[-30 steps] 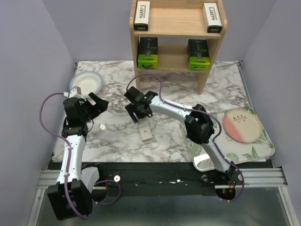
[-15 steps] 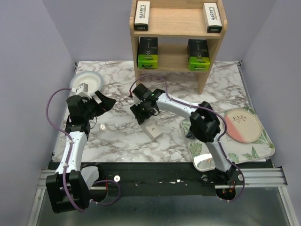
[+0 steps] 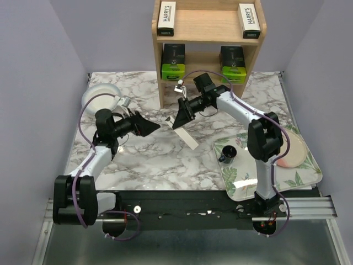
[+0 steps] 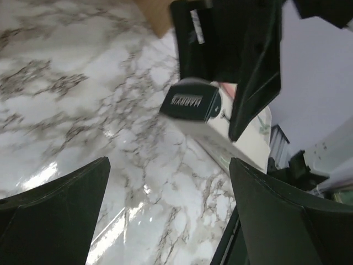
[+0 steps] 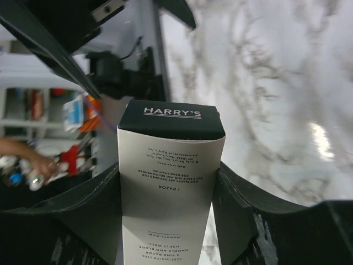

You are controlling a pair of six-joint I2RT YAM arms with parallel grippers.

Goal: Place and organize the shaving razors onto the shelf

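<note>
My right gripper (image 3: 183,115) is closed about halfway on the HARRY'S box (image 5: 171,154). The two fingers press on its long white sides, and the dark printed end stands out beyond the fingertips. The box is tilted and seems to be lifted off the marble table (image 3: 154,157). My left gripper (image 3: 150,126) is fully open and holds nothing. Its fingers point at the box, which is near their tips but not between them.

I think the main danger is a slip. The cardboard is smooth and I hold it only by two narrow sides, so it can turn between the pads or drop on the hard marble. If this becomes a handover, opening my right fingers before the left ones close would also drop it. The two grippers are near enough to knock each other.

The shelf (image 3: 207,25) is behind my right fingers. Its top tier has one white box (image 3: 166,18) at the left end, one (image 3: 249,21) at the right end, and bare wood between them. Two black packs (image 3: 173,62) with lime-green ends are on the tier below. A wrong angle could strike the shelf edge or push a neighbour.

The table is glossy and reflects light. A leaf-patterned tray (image 3: 300,176) with a black cup (image 3: 227,153) lies toward the right arm's base. A white bowl (image 3: 102,99) lies behind my left gripper. Plain lilac walls close the space.
</note>
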